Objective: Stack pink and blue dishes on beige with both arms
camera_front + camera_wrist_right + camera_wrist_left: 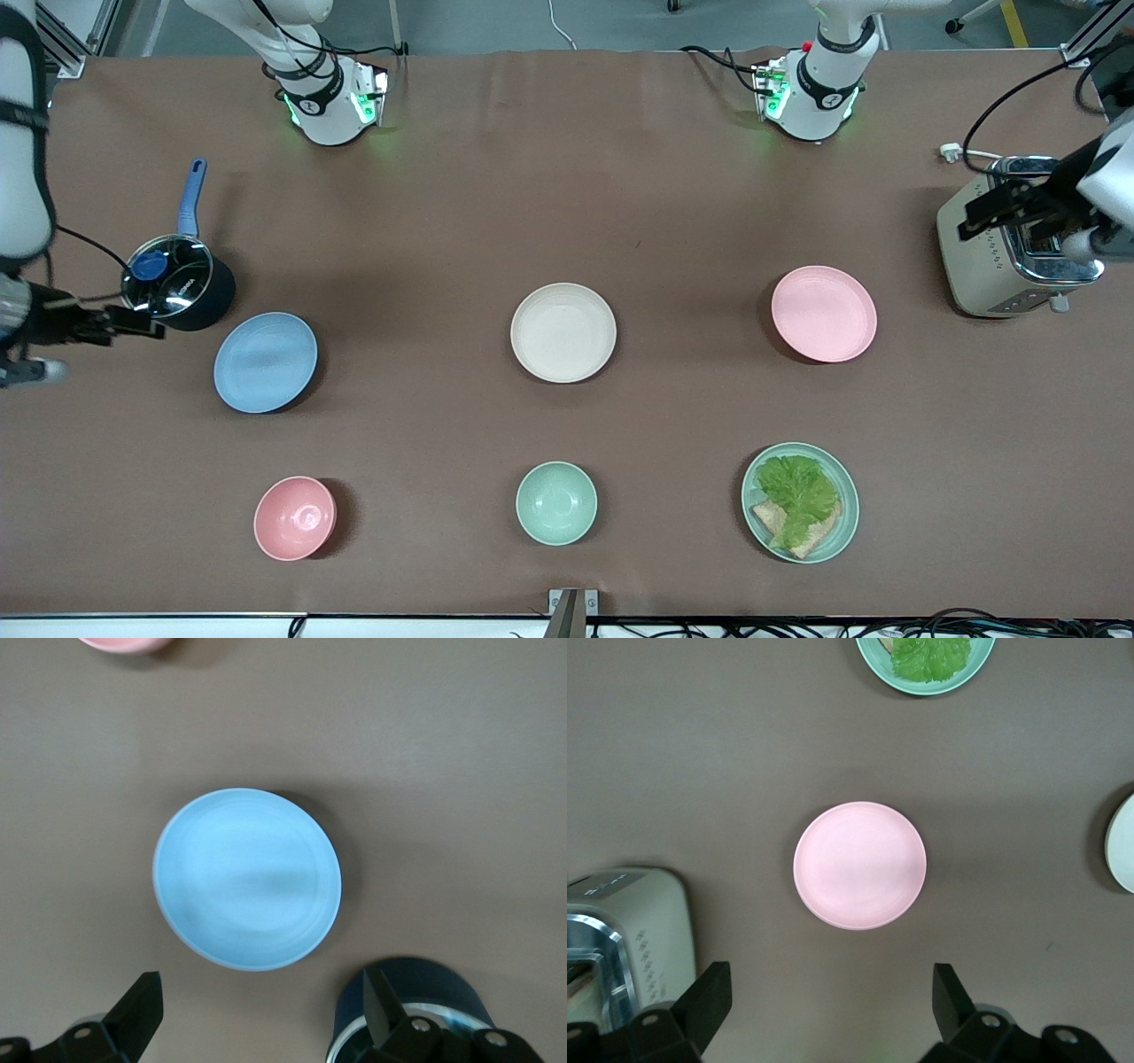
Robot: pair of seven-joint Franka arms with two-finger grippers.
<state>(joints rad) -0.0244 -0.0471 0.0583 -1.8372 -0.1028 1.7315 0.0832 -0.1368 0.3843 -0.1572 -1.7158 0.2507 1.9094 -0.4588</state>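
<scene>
The cream-beige plate [563, 332] lies empty at the table's middle; its edge [1123, 843] also shows in the left wrist view. The pale pink plate [824, 314] [859, 865] lies toward the left arm's end, beside the toaster. The light blue plate [265, 361] [247, 878] lies toward the right arm's end, beside a pot. My left gripper [979, 213] [831, 983] hangs high over the toaster, open and holding nothing. My right gripper [146, 326] [261, 985] hangs high by the pot, open and holding nothing. Neither gripper touches a plate.
A dark pot [177, 283] with a blue handle stands beside the blue plate. A cream toaster [1010, 257] stands at the left arm's end. Nearer the front camera sit a small pink bowl [294, 517], a mint-green bowl [555, 501] and a mint-green plate [842, 523] with lettuce and bread.
</scene>
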